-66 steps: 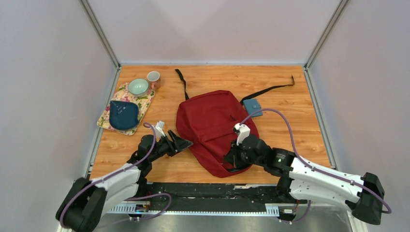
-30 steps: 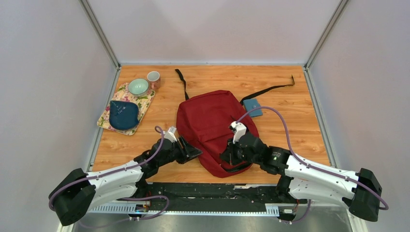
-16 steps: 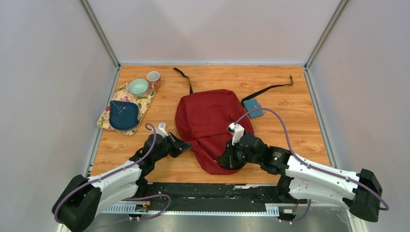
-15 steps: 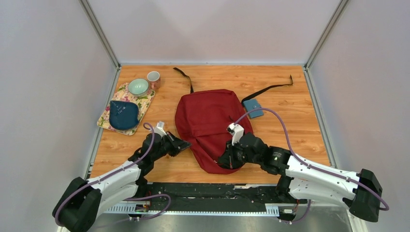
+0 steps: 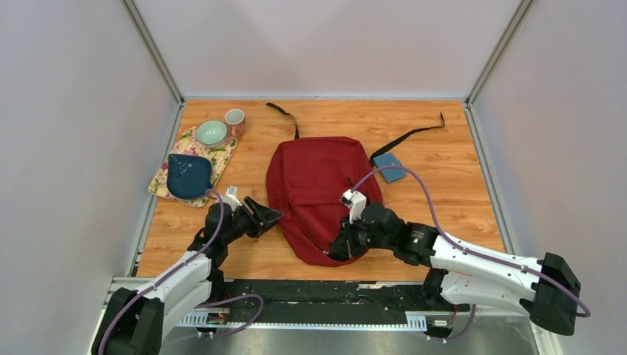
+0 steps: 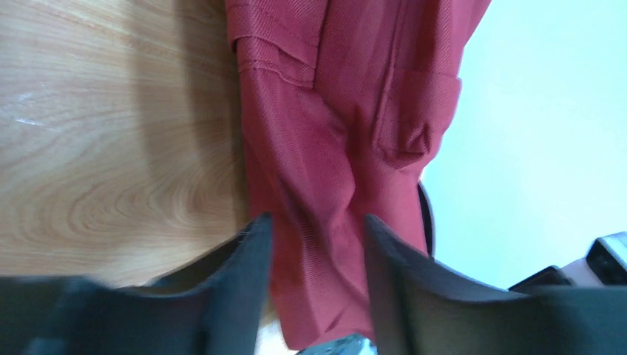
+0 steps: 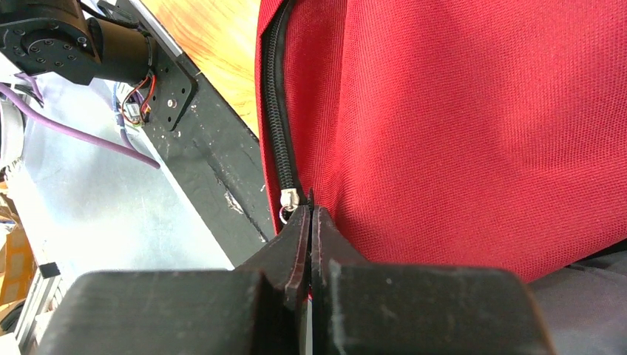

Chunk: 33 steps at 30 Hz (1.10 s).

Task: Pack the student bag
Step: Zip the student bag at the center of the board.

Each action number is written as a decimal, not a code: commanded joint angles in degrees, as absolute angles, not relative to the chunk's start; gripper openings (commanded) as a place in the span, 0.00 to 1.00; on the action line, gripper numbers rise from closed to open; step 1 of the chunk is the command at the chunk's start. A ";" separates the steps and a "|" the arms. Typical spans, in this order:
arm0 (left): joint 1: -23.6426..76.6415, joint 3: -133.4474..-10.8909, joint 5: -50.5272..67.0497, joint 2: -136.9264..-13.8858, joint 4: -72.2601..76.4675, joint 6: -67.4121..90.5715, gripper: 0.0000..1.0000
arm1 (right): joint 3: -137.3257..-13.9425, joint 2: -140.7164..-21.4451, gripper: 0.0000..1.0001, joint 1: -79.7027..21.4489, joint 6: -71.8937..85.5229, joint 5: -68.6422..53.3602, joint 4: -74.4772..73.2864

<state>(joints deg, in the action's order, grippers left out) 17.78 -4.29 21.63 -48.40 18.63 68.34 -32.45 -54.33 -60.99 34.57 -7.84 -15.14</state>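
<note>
**Top external.** Item: student bag (image 5: pixel 318 196), dark red, lying flat at the middle of the table (image 5: pixel 458 207), front pocket facing up. Its black straps (image 5: pixel 410 135) are trailing toward the far edge. The left gripper (image 5: pixel 272 217) is hovering just beside the bag's left edge. The right gripper (image 5: pixel 336 250) is bearing on its near corner. A teal wallet (image 5: pixel 388 167) is lying near the bag's far right corner. Containers: a floral mat (image 5: pixel 224 154) at far left is carrying a dark blue pouch (image 5: pixel 188 176) and a green bowl (image 5: pixel 211 133). A cup (image 5: pixel 235 117) is standing at the mat's far corner (on mat or wood, I cannot tell).

**Left wrist.** Shown only here: the fingers (image 6: pixel 248 259) are standing apart, released, with red fabric showing in the gap beyond them. Contact cannot be judged.

**Right wrist.** Shown only here: the jaws are clenching tight on the bag's edge, right beside the metal slider (image 7: pixel 290 198) ending the black zipper (image 7: pixel 277 111). The bag's inside is partly showing.

**Change.** Against a second ago, the bag is lying slightly further left and squarer to the table. The left arm is sitting drawn back from it.
</note>
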 commanded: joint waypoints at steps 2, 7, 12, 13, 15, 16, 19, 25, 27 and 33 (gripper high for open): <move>17.23 -4.75 23.29 -43.87 16.02 66.19 0.69 | -36.38 -55.81 0.00 -61.26 32.52 -7.30 -12.83; 17.23 -4.57 23.20 -35.97 7.58 66.62 0.76 | -37.70 -57.82 0.00 -61.26 31.91 -5.36 -12.22; 17.75 -2.73 22.85 -27.52 -1.39 71.00 0.77 | -38.76 -59.85 0.00 -61.26 31.90 -5.62 -10.81; 18.01 -2.46 22.33 -24.90 -2.54 71.54 0.77 | -38.85 -60.20 0.00 -61.26 31.90 -5.63 -10.64; 19.42 -2.37 21.71 -22.86 -5.09 72.68 0.77 | -38.94 -60.55 0.00 -61.26 31.91 -5.63 -10.37; 20.12 -2.72 21.19 -21.98 -5.53 72.95 0.77 | -38.94 -60.82 0.00 -61.26 31.90 -5.63 -10.28; 24.07 -3.95 19.17 -22.58 -5.89 73.83 0.77 | -38.93 -61.08 0.00 -61.26 31.90 -5.71 -10.11; 33.64 -6.58 14.86 -30.47 1.13 75.23 0.78 | -38.85 -61.17 0.00 -61.26 32.25 -5.80 -10.19; 35.24 -7.47 13.89 -32.68 3.42 75.23 0.78 | -38.67 -61.00 0.00 -61.17 32.43 -5.80 -10.19; 38.14 -9.31 12.92 -39.63 12.21 76.38 0.79 | -38.50 -60.91 0.00 -61.26 32.43 -6.59 -10.63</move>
